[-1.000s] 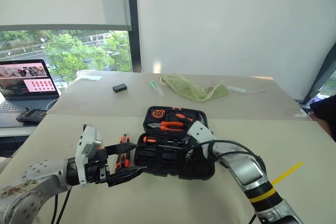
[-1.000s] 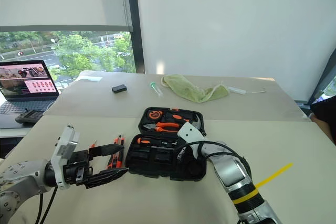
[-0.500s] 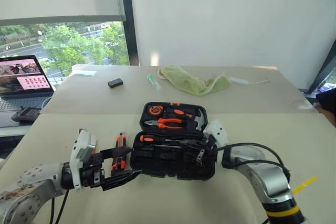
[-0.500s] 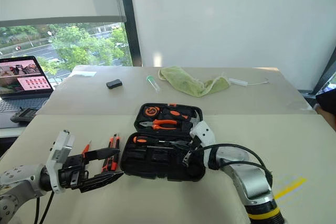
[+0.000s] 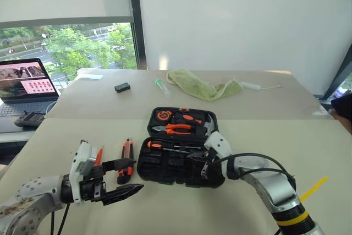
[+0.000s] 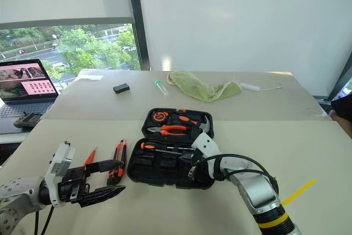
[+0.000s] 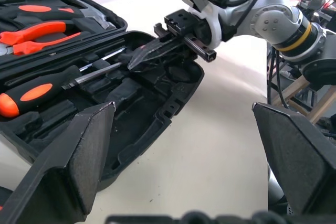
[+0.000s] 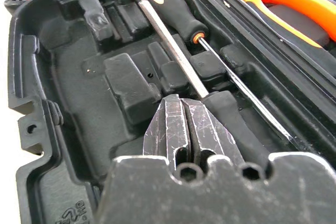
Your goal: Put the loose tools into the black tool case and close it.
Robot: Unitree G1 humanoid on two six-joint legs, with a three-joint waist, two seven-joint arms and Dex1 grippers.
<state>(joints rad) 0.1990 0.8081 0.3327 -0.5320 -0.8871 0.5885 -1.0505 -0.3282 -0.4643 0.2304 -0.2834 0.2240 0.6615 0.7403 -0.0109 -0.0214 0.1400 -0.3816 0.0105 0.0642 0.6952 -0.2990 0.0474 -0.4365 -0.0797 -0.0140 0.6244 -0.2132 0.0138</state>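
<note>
While the case (image 5: 179, 152) lies open on the worktop (image 5: 264, 136) with two screwdrivers (image 8: 173, 17) already slotted, the knife (image 5: 126, 160) and tester (image 6: 89, 157) lie loose just left of it. Over the slotted tools, the right hand (image 7: 149, 55) hangs pinched together and empty. Spread wide, the left hand (image 5: 124, 179) hovers just in front of the knife.
</note>
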